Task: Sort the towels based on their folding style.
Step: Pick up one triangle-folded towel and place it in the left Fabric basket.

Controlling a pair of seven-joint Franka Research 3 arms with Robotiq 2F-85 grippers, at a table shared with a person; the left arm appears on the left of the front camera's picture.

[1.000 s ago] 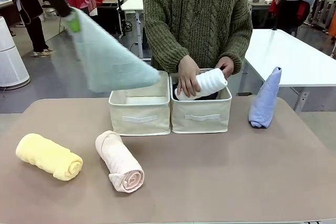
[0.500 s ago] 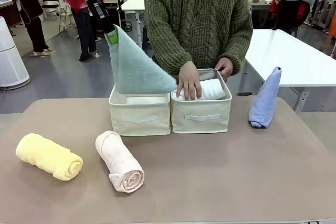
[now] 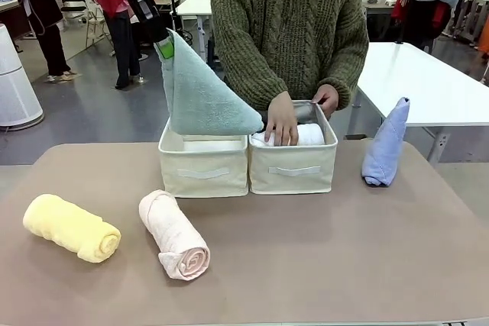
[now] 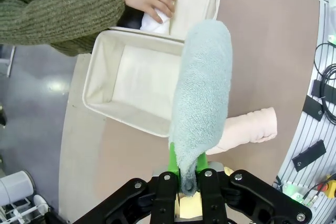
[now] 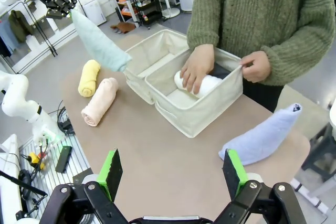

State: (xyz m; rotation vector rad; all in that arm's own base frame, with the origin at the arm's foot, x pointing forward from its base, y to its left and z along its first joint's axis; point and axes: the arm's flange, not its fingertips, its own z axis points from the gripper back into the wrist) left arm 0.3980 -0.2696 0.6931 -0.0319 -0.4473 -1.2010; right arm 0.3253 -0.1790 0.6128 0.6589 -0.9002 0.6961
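Left gripper [image 3: 163, 45]: travels from the upper left corner of the front frame toward the middle, and is now up and left of centre, above the back of the left bin [image 3: 202, 171].
Teal towel [image 3: 206, 97]: comes across with it. A second ago it trails out slantwise at mid-left of the frame. Now it hangs lower as a steadier triangle, its bottom edge at the left bin's rim.
White rolled towel [image 3: 310, 134]: drops from a raised, tilted pose above the right bin [image 3: 294, 171] to lying low inside it.
Person's hand [image 3: 281, 120]: sinks with that towel and now presses on it.
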